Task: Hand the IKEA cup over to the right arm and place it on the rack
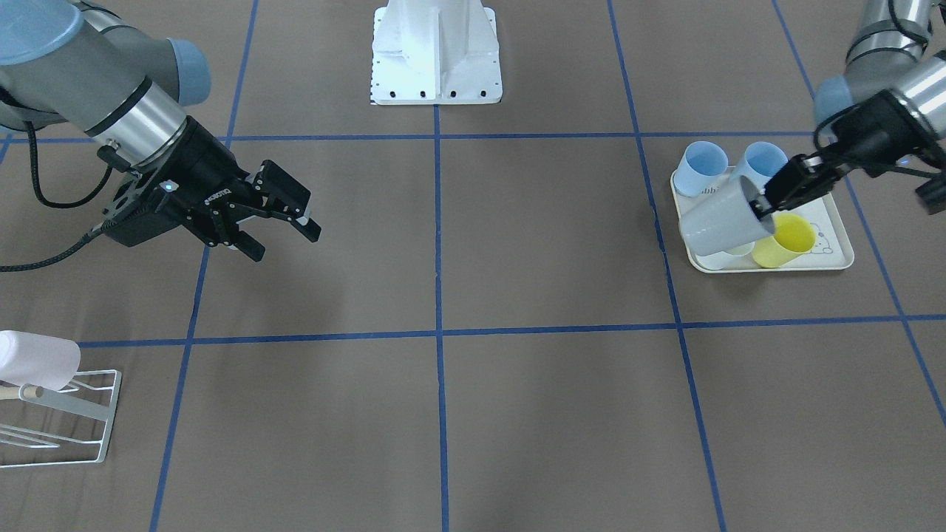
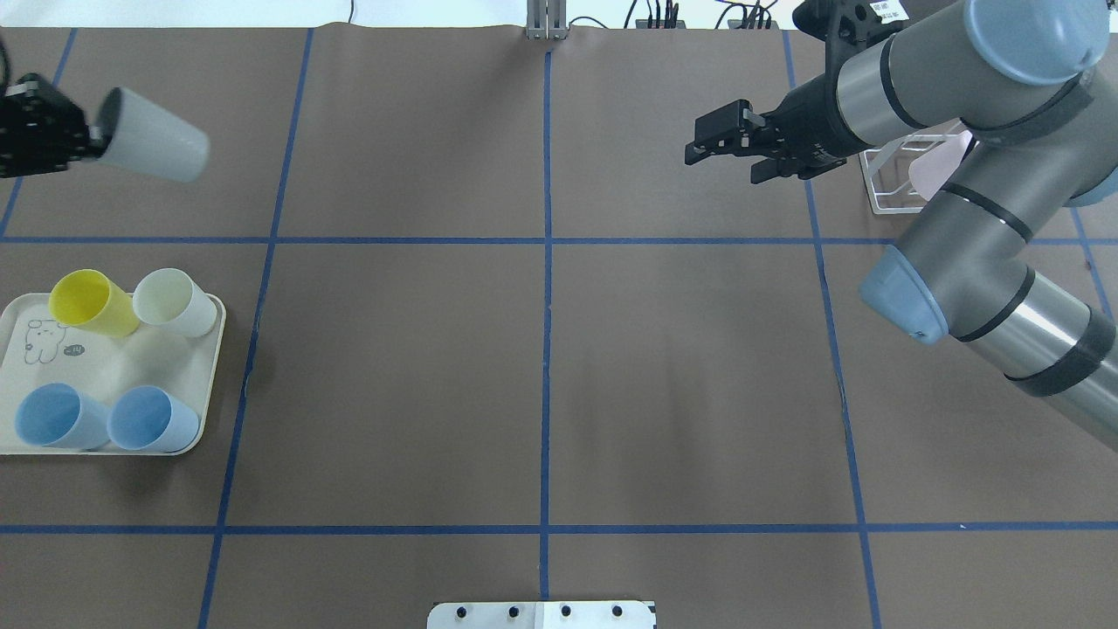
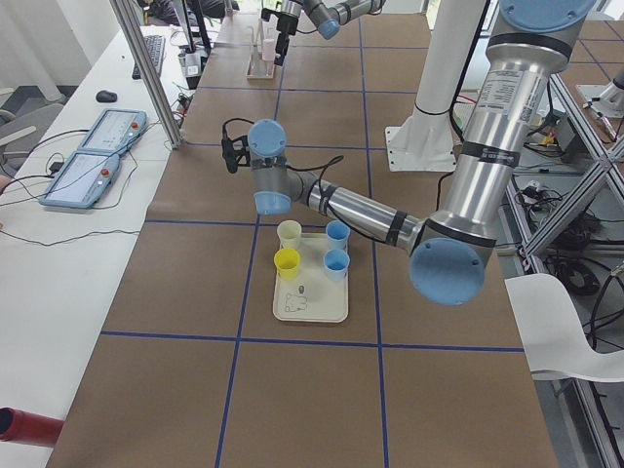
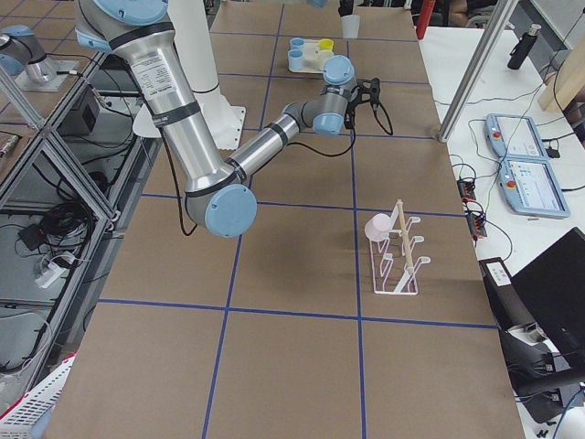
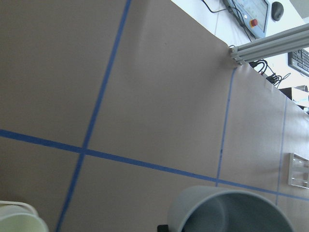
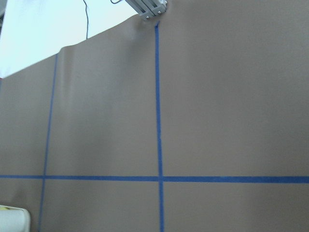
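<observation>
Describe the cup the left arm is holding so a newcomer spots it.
Find the cream tray with the animal drawing at the robot's left end of the table. Near it the left gripper holds the grey cup aloft by its rim, tipped sideways. It alone is grey and off the tray; the blue cups, yellow cup and white cup stand on it.

Grey cup in left jaws, right jaws parted near rack
</observation>
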